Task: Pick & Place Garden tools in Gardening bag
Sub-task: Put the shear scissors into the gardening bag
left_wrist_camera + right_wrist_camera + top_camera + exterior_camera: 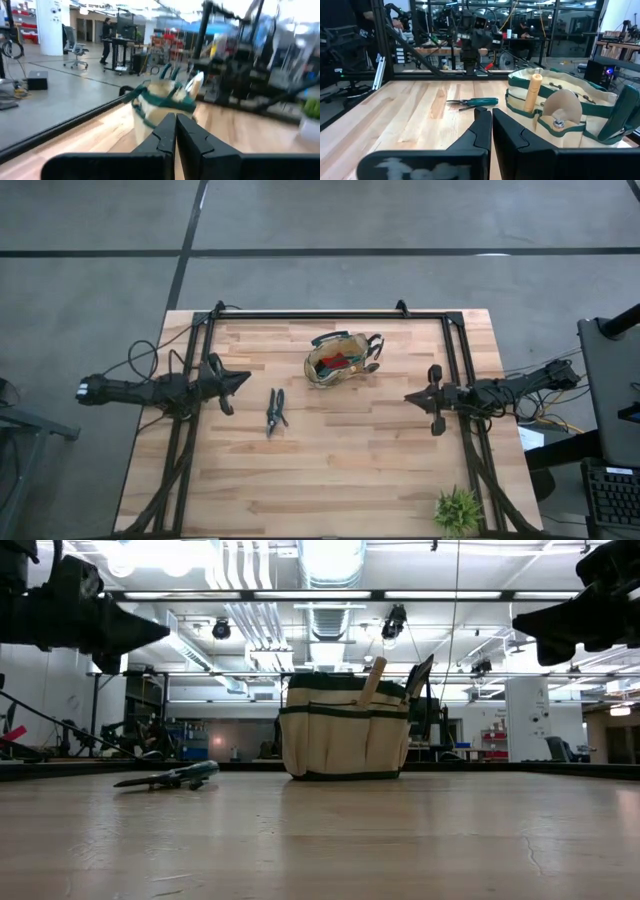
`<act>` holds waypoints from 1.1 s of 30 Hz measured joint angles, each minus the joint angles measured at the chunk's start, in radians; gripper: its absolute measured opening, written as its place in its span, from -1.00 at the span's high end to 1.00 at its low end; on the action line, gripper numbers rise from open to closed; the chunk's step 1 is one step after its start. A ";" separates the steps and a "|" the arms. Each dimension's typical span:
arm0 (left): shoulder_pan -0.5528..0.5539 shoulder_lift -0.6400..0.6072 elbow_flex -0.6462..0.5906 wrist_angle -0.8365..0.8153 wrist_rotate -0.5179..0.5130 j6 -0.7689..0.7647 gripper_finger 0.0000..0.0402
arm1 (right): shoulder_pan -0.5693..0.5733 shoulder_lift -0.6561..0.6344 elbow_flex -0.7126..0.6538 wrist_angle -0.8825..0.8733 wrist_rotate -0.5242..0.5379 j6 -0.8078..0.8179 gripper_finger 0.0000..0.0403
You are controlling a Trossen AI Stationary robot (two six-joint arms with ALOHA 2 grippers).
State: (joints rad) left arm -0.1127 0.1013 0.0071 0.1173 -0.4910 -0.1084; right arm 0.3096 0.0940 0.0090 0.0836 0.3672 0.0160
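Note:
The tan gardening bag (340, 360) with dark green trim stands on its base at the table's far middle. It also shows in the low view (345, 735) and both wrist views (165, 97) (570, 115). A wooden handle (534, 92) sticks up out of it, and a red item (338, 363) lies inside. One pair of green-handled pruning shears (276, 410) lies flat on the table, left of the bag and nearer, also seen in the right wrist view (475, 102). My left gripper (246, 379) is shut and empty, in the air left of the shears. My right gripper (408, 397) is shut and empty, in the air right of the bag.
A small green plant (458, 510) stands at the table's near right corner. A dark metal frame (330, 315) runs along the far edge and down both sides. Bare wood lies between the shears and the near edge.

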 joint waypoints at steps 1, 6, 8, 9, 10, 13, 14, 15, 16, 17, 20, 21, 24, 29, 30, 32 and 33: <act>0.000 0.000 0.000 0.026 -0.009 -0.018 0.92 | 0.000 0.000 0.000 0.000 0.000 0.000 0.96; 0.002 0.000 0.000 0.211 -0.060 -0.064 0.91 | 0.000 0.001 0.000 0.000 0.000 0.000 0.96; 0.002 0.000 0.000 0.265 -0.058 -0.118 0.91 | 0.000 0.000 0.000 0.000 0.000 0.002 0.96; 0.002 0.000 0.000 0.287 -0.066 -0.125 0.91 | 0.000 0.000 0.000 0.000 0.000 0.002 0.96; 0.004 0.003 0.000 0.313 -0.089 -0.127 0.92 | 0.000 0.000 0.000 0.000 0.000 0.000 0.96; 0.005 0.006 0.000 0.342 -0.184 -0.141 0.92 | 0.000 0.000 0.000 0.000 0.000 0.002 0.96; 0.005 0.007 0.000 0.331 -0.196 -0.144 0.92 | 0.000 0.000 0.000 0.000 0.000 0.002 0.96; 0.005 0.009 0.000 0.327 -0.201 -0.141 0.92 | 0.000 0.000 0.000 0.000 0.000 -0.001 0.96; 0.005 0.013 0.000 0.325 -0.205 -0.140 0.92 | 0.000 0.000 0.000 0.000 0.000 0.000 0.96; 0.005 0.017 0.000 0.319 -0.208 -0.156 0.92 | 0.000 0.000 0.000 0.000 0.000 0.001 0.96; 0.005 0.063 -0.001 0.302 -0.174 -0.275 0.92 | 0.000 0.000 0.000 0.000 0.000 0.000 0.96; 0.005 0.082 -0.001 0.309 -0.141 -0.303 0.92 | 0.000 0.000 0.000 0.000 0.000 0.000 0.96; 0.004 0.160 0.000 0.377 -0.059 -0.308 0.92 | 0.000 0.000 0.000 0.000 0.000 0.001 0.96; -0.014 0.348 0.056 0.419 0.092 -0.193 0.93 | 0.000 0.000 0.000 0.000 0.000 0.001 0.96; -0.024 0.397 0.072 0.416 0.093 -0.169 0.93 | 0.000 0.000 0.000 0.000 0.000 0.000 0.96; -0.043 0.500 0.113 0.414 0.097 -0.128 0.93 | 0.000 0.000 0.000 0.000 0.000 0.002 0.96; -0.053 0.551 0.135 0.411 0.113 -0.112 0.93 | 0.000 0.000 0.000 0.000 0.000 0.002 0.96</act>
State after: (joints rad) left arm -0.1656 0.6528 0.1426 0.5280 -0.3781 -0.2201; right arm 0.3093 0.0944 0.0093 0.0834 0.3676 0.0181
